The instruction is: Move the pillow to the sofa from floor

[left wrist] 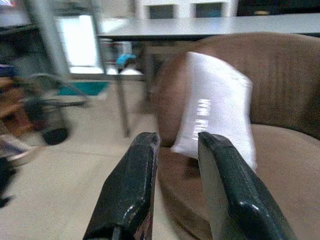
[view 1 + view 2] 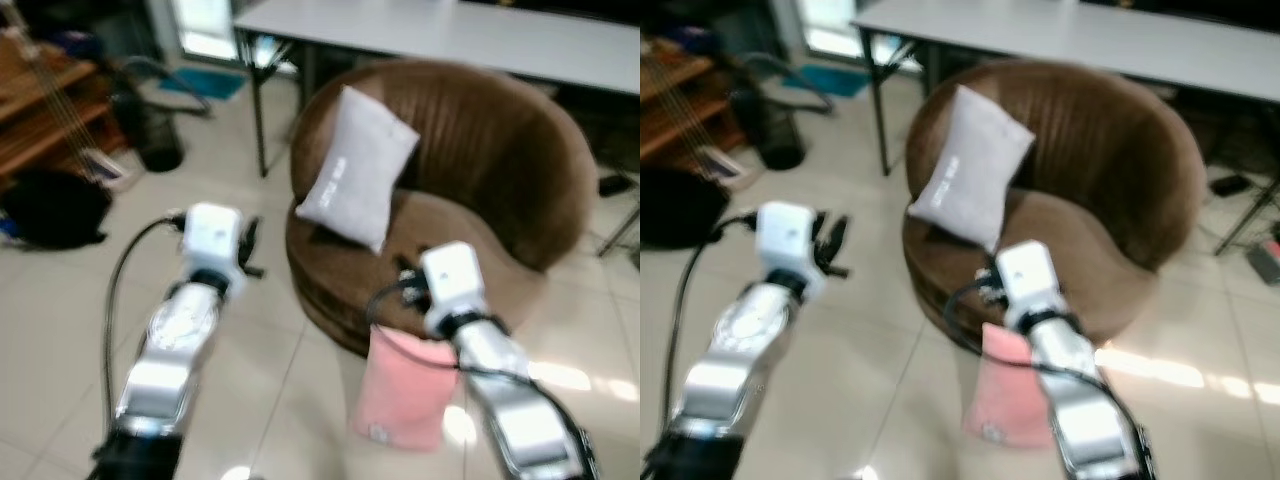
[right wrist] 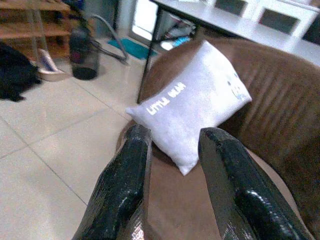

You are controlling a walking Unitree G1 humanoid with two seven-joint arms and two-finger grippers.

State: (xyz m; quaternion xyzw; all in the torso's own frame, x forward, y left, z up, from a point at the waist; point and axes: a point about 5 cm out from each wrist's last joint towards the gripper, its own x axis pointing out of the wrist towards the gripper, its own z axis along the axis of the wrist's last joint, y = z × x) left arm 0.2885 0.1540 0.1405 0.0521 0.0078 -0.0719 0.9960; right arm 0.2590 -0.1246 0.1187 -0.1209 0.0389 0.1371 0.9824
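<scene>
Pillow (image 2: 360,180): pale grey-white, soft, white lettering along one face. It sits on the seat of the round brown sofa (image 2: 500,160), leaning on the left part of the backrest, long axis tilted up toward the far right. None of it touches the floor (image 2: 60,330), but the task isn't done yet.

Pillow lies ahead of both arms, on the far side. Right gripper (image 3: 172,175) is nearer, hovering at the sofa's near edge; jaws parted a little, holding nothing. Left gripper (image 1: 175,185) hangs over bare floor left of the sofa; jaws narrowly apart, empty.

Pink pillow (image 2: 400,390) on the floor against the sofa's near side. Grey surface (image 2: 450,35) stands behind.
</scene>
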